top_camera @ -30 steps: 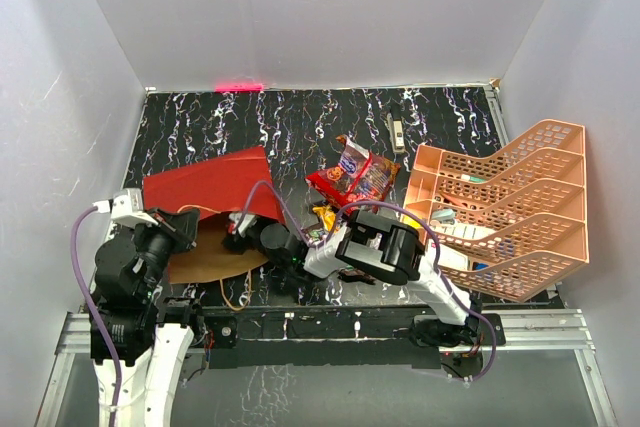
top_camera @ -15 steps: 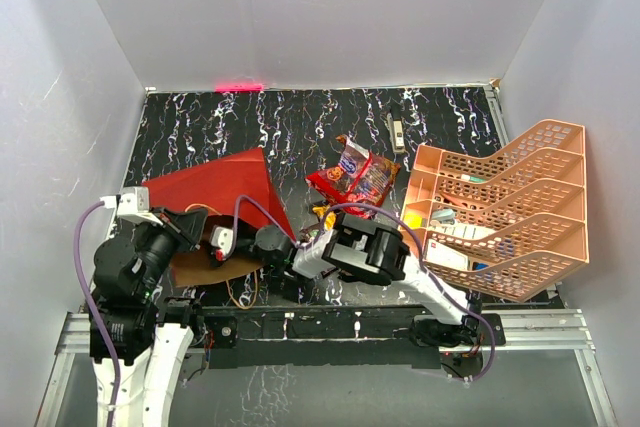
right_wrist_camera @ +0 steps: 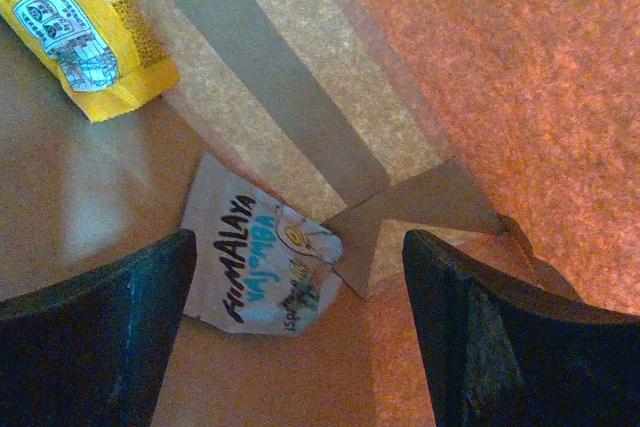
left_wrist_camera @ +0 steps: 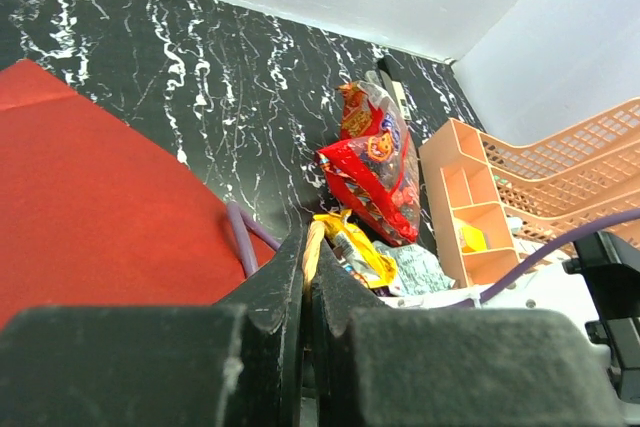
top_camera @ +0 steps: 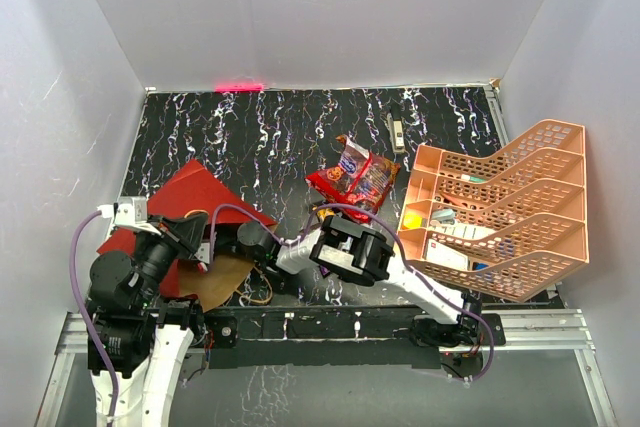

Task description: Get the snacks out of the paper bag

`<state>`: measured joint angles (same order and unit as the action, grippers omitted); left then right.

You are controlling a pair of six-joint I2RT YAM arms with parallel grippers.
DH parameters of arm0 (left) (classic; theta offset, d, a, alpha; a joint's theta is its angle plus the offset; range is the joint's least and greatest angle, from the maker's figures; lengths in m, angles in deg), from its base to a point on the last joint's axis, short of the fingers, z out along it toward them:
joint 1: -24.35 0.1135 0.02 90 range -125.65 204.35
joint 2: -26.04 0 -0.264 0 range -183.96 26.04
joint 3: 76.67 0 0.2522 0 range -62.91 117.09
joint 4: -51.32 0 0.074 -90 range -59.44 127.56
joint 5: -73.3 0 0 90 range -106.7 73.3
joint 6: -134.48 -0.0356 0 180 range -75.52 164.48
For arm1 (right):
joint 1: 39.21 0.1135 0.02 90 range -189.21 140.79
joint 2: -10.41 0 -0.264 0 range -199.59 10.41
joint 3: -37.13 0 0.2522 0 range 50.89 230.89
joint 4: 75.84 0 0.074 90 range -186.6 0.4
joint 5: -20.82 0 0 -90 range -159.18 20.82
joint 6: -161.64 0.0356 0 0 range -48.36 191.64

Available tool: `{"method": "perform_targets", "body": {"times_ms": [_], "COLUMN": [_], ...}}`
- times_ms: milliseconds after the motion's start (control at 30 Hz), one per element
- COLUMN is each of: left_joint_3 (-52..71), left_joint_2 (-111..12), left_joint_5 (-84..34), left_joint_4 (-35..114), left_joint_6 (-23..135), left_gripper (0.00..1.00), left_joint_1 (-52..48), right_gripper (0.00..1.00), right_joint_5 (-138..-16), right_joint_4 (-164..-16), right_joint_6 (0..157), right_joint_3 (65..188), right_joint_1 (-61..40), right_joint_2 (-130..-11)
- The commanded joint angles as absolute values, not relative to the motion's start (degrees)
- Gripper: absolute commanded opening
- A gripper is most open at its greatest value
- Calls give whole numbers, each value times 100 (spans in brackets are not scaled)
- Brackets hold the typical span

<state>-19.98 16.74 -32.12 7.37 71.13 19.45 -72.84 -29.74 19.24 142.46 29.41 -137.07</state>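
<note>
Pale "Himalaya" packet (right_wrist_camera: 262, 269) lies under wide-open right gripper (right_wrist_camera: 295, 252); left gripper (left_wrist_camera: 306, 243) pinches tan cord (left_wrist_camera: 314, 259).

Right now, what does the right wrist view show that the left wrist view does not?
Only the right wrist view: the large red paper bag's brown kraft inside, holding a yellow crinkly packet and a pale packet with blue lettering, facing the open right gripper. Only the left wrist view: the shut left gripper pinching a thin tan cord, shiny red snack packets on the black marbled table, and the peach lattice plastic tray. Both: the same bag, inside in one, red outside in the other.
</note>
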Motion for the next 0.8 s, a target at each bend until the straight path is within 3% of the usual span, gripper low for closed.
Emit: {"method": "perform_targets", "body": {"times_ms": [0, 367, 533, 767], "left_joint_3": [-2020, -1991, -2003, -2021], "left_joint_2": [1610, 1415, 1370, 1374], "left_joint_5": [-2811, -2557, -2741, -2973], "left_joint_4": [868, 810, 871, 948], "left_joint_6": [7251, 7319, 7248, 7199], "left_gripper": [0, 0, 0, 0], "left_joint_1": [1899, 1899, 1897, 1896], "right_gripper": [88, 91, 91, 89], "right_joint_5": [-7113, -5340, -6216, -7022], "right_joint_4": [-3198, -3292, -3301, -4021], "right_joint_6": [1555, 1468, 1071, 328], "right_joint_3": [14078, 12296, 11339, 11805], "right_joint_1": [2999, 2977, 3021, 3149], "right_joint_2": [-13404, -12135, -11450, -11483]}}
